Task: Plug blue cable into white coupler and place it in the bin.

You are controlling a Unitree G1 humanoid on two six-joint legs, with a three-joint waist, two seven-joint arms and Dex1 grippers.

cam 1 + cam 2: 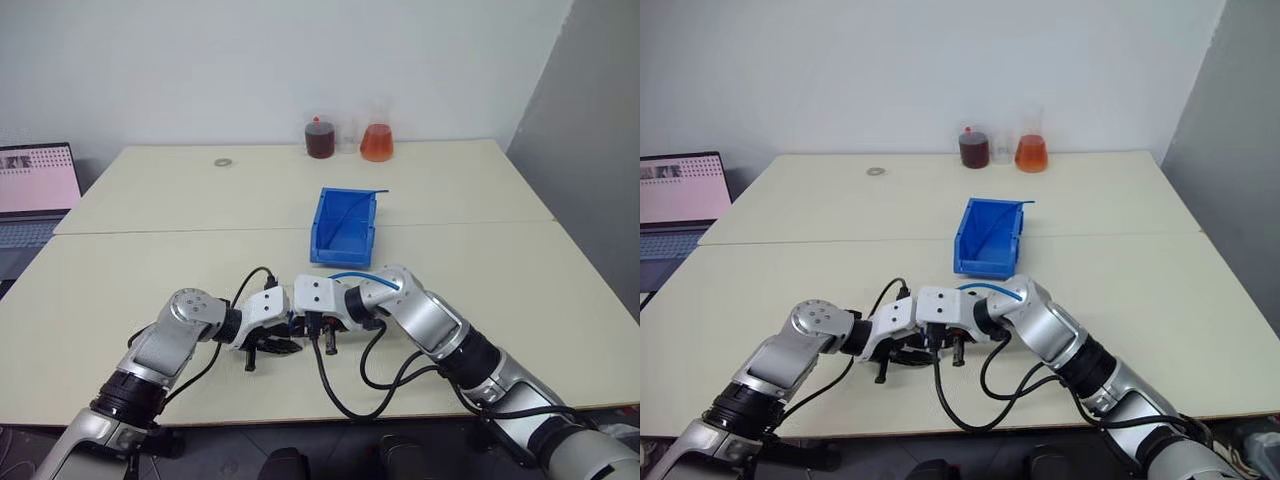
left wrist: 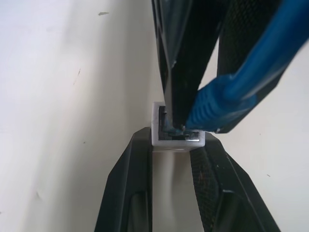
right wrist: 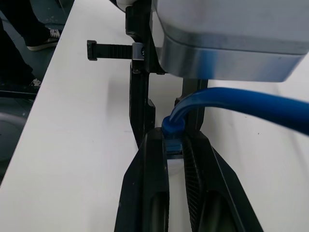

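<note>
Setting: pale cream table [image 1: 500,300] against a white wall, with the bin [image 1: 345,228], bright blue and standing upright, taken as landmark. Behind the bin, at the far table edge: two beakers [image 1: 349,138] of dark red and orange liquid; far behind it to the left, a flat silver ring [image 1: 222,161]; beyond the table's left edge, a laptop [image 1: 35,190]. In front of the bin, close to the near edge: left gripper [image 2: 176,150] and right gripper [image 3: 175,150], meeting tip to tip just above the table. Left jaws: clamped on the white coupler [image 2: 176,133], its dark opening facing the other gripper. Right jaws: pinched on the boot of the blue cable [image 3: 231,104], just behind the plug; the cable arcs back over the right wrist. Condition: plug tip at the mouth of the coupler's opening, apparently only part-entered; full seating cannot be confirmed. Handling note, as judgement: keep the coupler grip rigid, hold the plug square to the opening, and press straight along the socket axis, since the plug could jam if tilted. Keep the pinch near the plug, as the flexible cable would buckle if pushed from farther back. Carry to the bin only once seated.
</note>
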